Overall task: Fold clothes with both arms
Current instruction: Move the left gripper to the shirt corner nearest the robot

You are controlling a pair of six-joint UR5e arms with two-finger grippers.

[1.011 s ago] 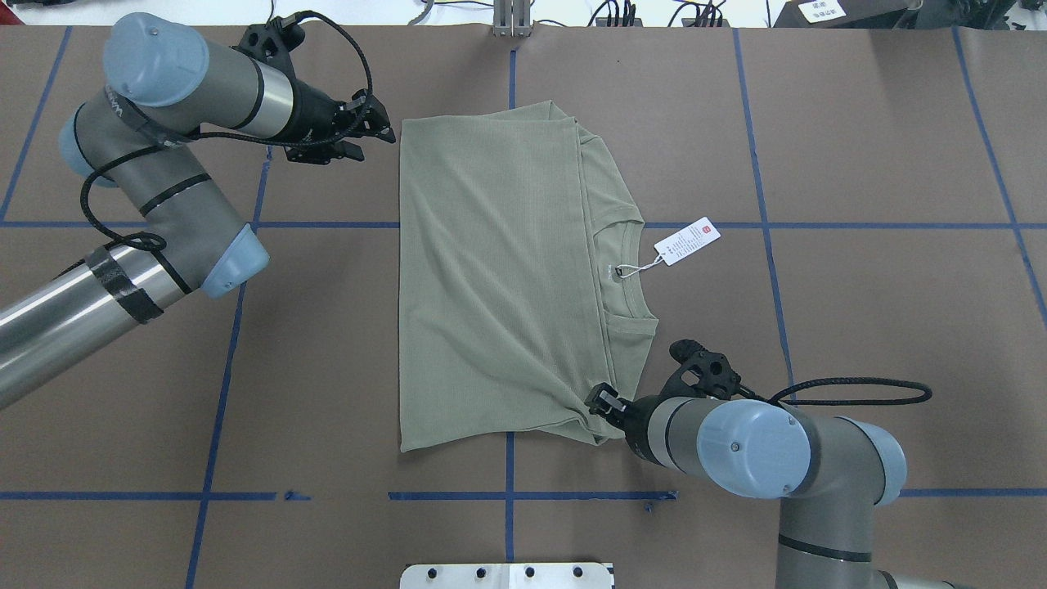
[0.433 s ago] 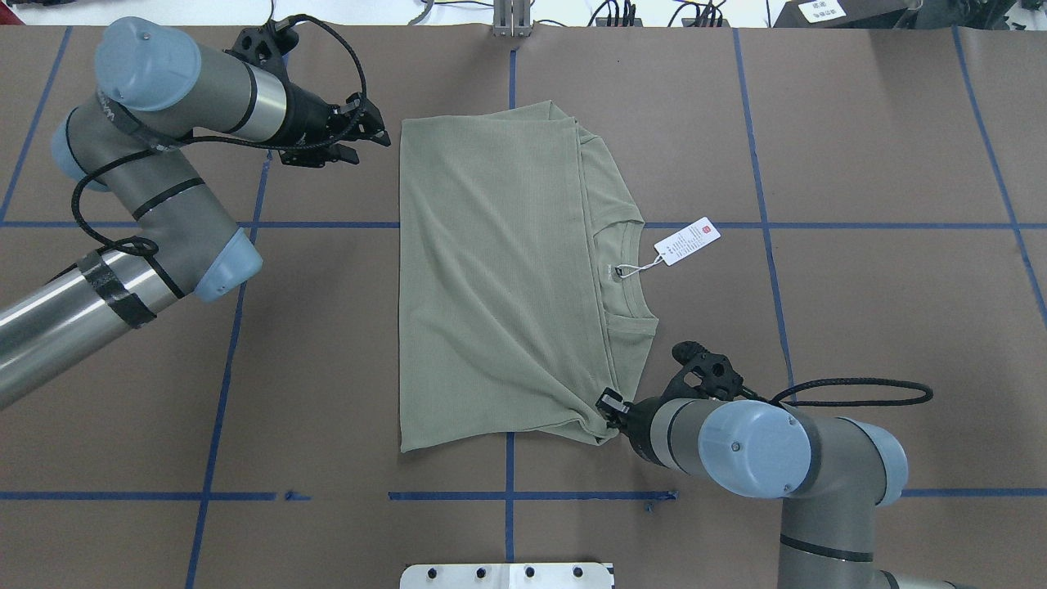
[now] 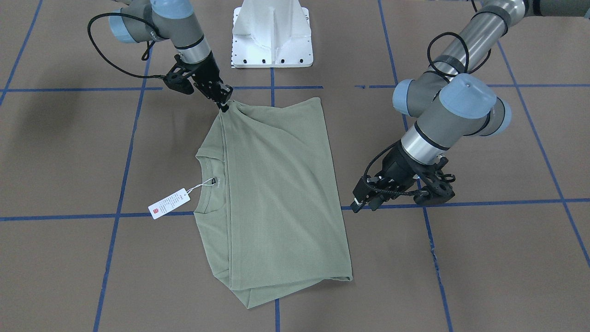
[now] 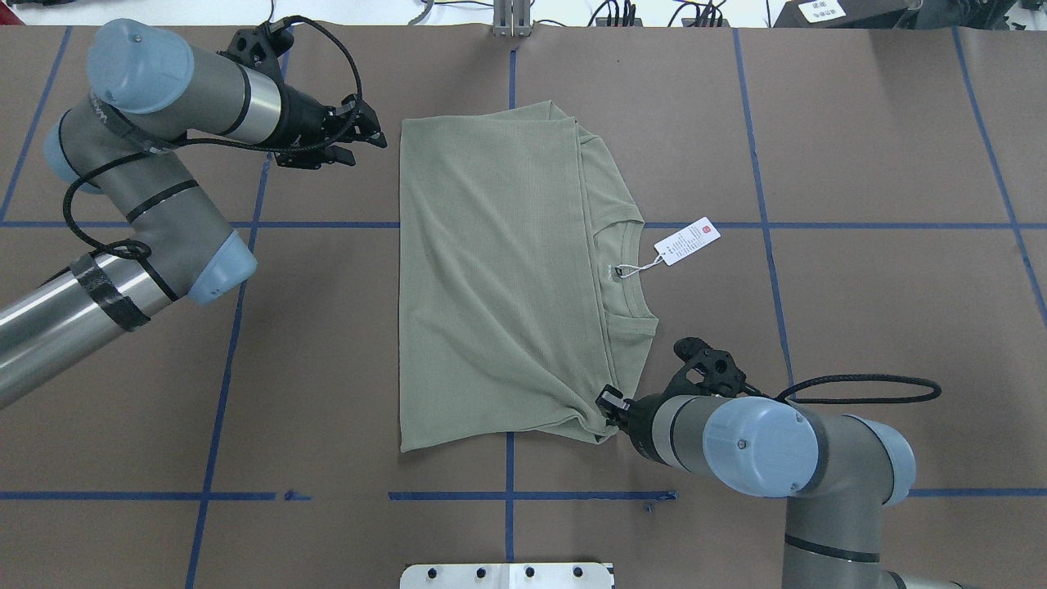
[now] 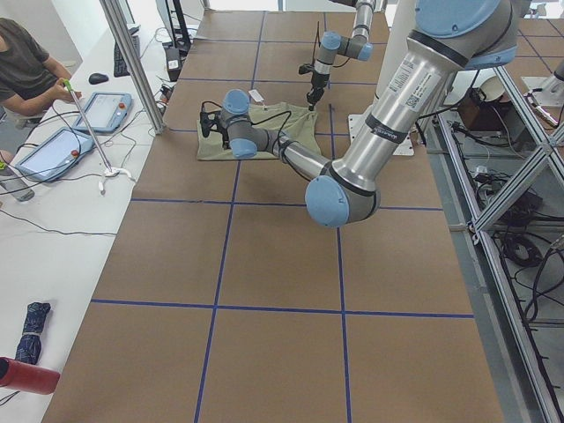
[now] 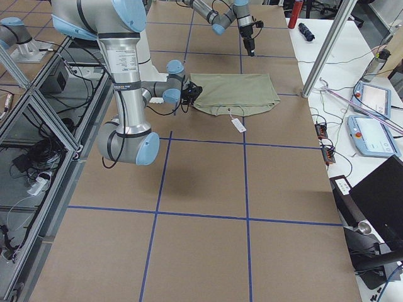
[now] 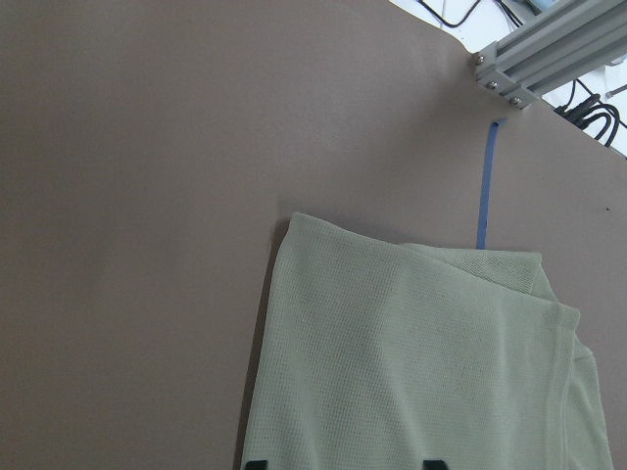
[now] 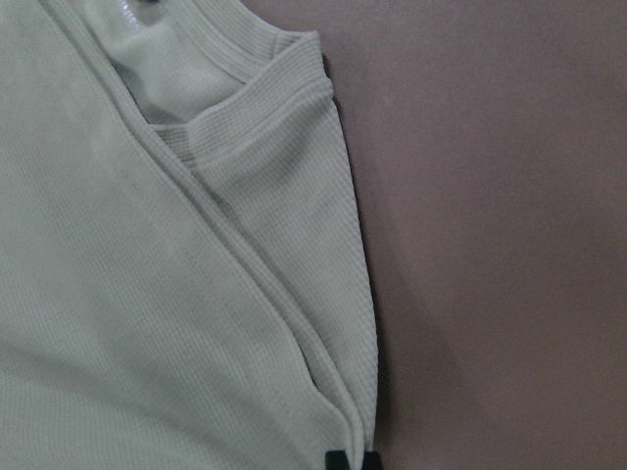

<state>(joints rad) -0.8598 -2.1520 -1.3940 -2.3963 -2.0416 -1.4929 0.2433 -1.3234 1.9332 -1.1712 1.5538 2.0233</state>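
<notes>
The shirt [image 4: 491, 278] lies folded flat on the worktop [image 4: 859, 327], its tag [image 4: 687, 240] just beside the collar. The right tool [image 4: 609, 403] is pinched tight on one shoulder corner of the shirt. The left tool [image 4: 372, 137] is part open and empty, just off the shirt's diagonally opposite corner.

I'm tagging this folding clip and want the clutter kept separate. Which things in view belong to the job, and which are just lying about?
Part of the job: shirt; hang tag; right gripper, pinching a shirt corner; left gripper, open, off the shirt.

Lying about: white base; tablet; red cylinder.
</notes>
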